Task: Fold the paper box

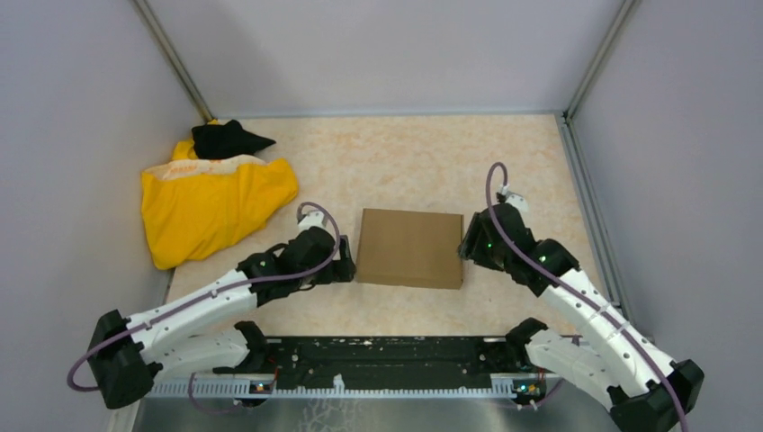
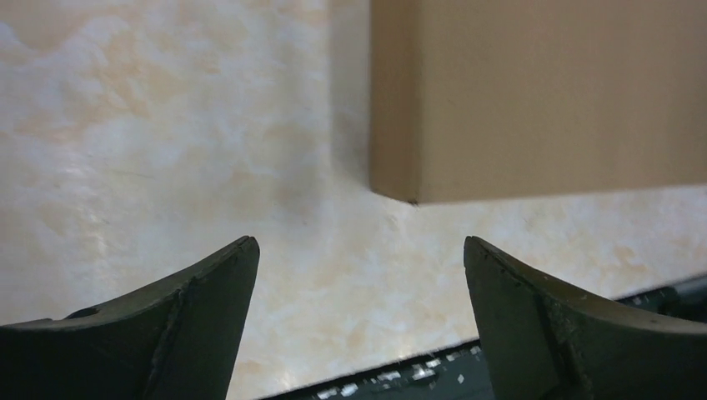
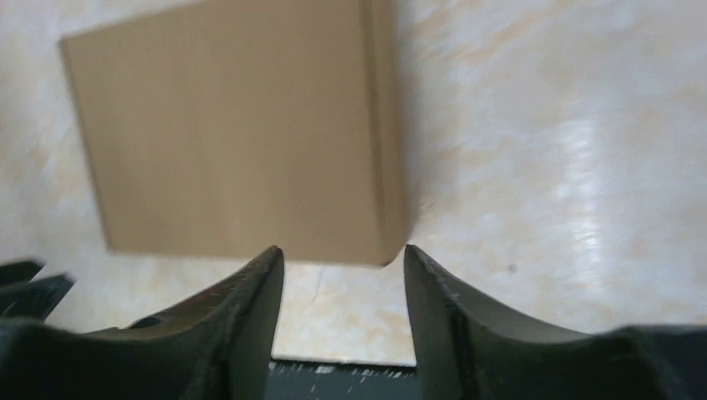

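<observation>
I saw paper box (image 1: 410, 247) closed, flat on table (image 1: 405, 153). Left fingers (image 2: 192, 317) spread wide beside its left edge, right fingers (image 3: 242, 325) spread beside its right.

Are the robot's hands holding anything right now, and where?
Nothing. The left gripper and right gripper are open beside the paper box, gripping no part of it.

You see a plain brown paper box (image 1: 410, 247), a beige, orange-mottled tabletop (image 1: 405, 157), a yellow cloth (image 1: 211, 209) and a black cloth (image 1: 225, 139).
</observation>
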Controlling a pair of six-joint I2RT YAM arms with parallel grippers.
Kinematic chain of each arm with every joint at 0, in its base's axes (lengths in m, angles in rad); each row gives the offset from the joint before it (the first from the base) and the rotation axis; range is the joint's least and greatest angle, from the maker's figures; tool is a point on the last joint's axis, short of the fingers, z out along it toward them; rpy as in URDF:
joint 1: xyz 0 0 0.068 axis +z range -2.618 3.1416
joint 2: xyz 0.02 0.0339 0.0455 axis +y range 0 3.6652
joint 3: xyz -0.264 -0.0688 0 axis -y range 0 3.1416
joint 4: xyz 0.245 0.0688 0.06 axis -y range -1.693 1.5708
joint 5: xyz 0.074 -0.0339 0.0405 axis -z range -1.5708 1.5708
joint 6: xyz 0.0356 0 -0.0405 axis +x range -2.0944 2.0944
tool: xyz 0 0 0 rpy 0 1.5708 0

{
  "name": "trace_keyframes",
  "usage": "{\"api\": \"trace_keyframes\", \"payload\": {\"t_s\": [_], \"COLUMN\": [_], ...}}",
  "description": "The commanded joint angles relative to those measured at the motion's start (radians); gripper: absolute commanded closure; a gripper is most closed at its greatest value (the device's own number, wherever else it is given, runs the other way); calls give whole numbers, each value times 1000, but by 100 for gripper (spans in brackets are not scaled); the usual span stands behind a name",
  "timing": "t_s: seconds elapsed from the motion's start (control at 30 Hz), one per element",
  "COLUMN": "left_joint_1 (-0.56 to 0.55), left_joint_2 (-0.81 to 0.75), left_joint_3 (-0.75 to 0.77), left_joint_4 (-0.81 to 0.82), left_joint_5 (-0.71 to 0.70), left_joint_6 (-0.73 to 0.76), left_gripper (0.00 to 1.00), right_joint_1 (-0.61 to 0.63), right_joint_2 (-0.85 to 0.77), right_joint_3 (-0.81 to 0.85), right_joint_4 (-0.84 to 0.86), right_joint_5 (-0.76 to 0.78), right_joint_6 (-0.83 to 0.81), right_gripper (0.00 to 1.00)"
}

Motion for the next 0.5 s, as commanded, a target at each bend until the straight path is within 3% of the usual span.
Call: {"api": "trace_keyframes", "payload": {"t_s": [0.0, 0.07, 0.17, 0.33, 0.4, 0.47], "left_joint_1": [165, 226, 259, 265, 267, 268], "left_joint_2": [54, 73, 135, 253, 284, 306], "left_joint_3": [15, 15, 36, 45, 35, 21], "left_joint_4": [40, 65, 90, 130, 147, 174], "left_joint_5": [94, 117, 131, 145, 143, 148], "left_joint_6": [149, 184, 219, 227, 227, 224], "left_gripper": [1, 2, 4, 30, 40, 44], "right_joint_1": [-185, -265, -351, -386, -386, -386], "right_joint_2": [52, 55, 70, 104, 122, 154], "right_joint_3": [56, 31, -24, -122, -157, -179], "right_joint_4": [-41, -14, 52, 145, 198, 251], "right_joint_5": [131, 102, 34, -45, -106, -181], "right_joint_6": [-40, -66, -94, -115, -123, -126], "right_gripper": [53, 61, 62, 63, 71, 78]}}
